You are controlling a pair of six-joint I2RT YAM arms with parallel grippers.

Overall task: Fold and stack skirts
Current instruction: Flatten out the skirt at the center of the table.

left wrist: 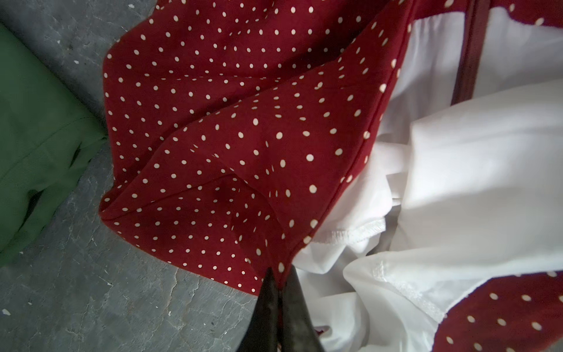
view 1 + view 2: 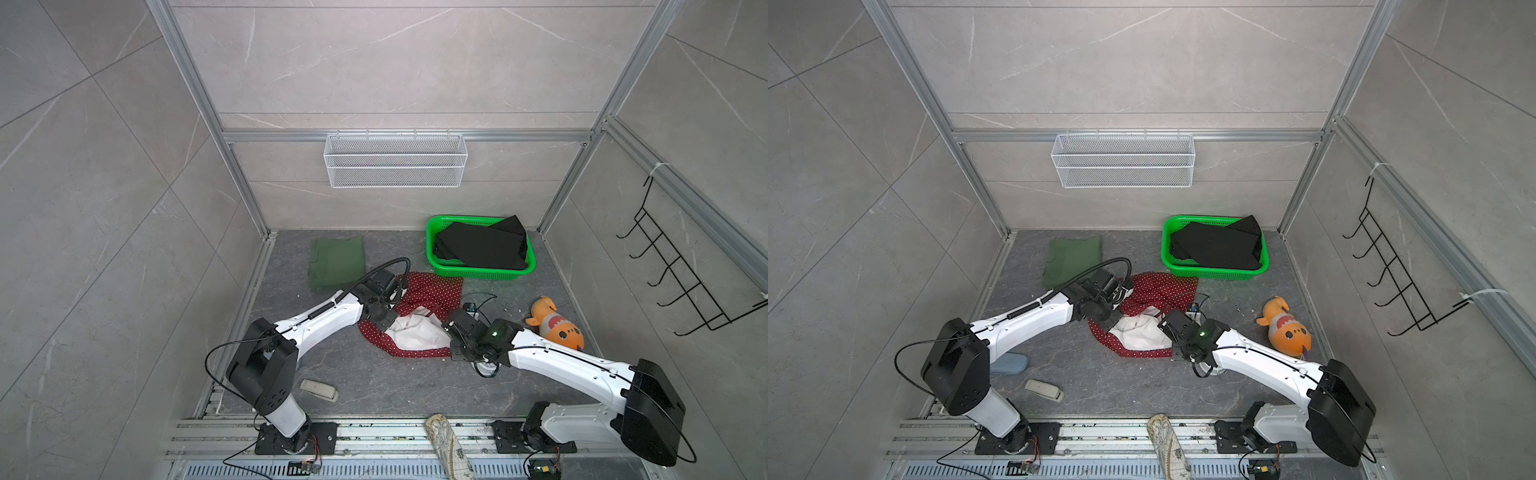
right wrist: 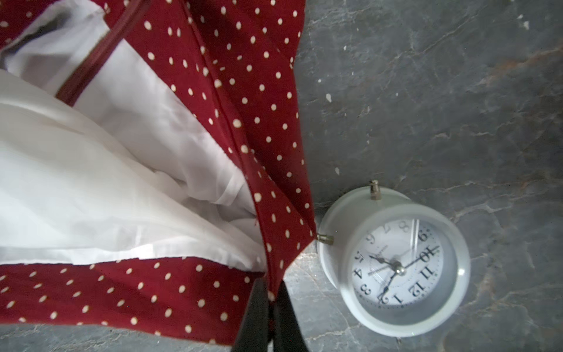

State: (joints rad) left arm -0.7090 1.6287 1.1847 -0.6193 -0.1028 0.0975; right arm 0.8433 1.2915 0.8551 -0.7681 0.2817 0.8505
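Observation:
The red skirt with white polka dots (image 2: 432,291) (image 2: 1163,286) lies crumpled mid-floor, its white lining (image 2: 415,334) turned out. My left gripper (image 1: 280,271) (image 2: 385,321) is shut on a red edge of it at its left side. At its right side, my right gripper (image 3: 271,285) (image 2: 448,326) is shut on another red edge. The olive green skirt (image 2: 336,262) (image 2: 1073,259) lies folded flat at the back left, just beyond the left wrist. The black skirt (image 2: 482,245) (image 2: 1219,245) rests in a green basket (image 2: 482,274) at the back right.
A white alarm clock (image 3: 396,268) lies on the floor right beside the right gripper. An orange plush fish (image 2: 557,328) lies at the right, a beige patterned roll (image 2: 446,444) at the front rail, and a small beige object (image 2: 320,390) at the front left. A white wire basket (image 2: 395,160) hangs on the back wall.

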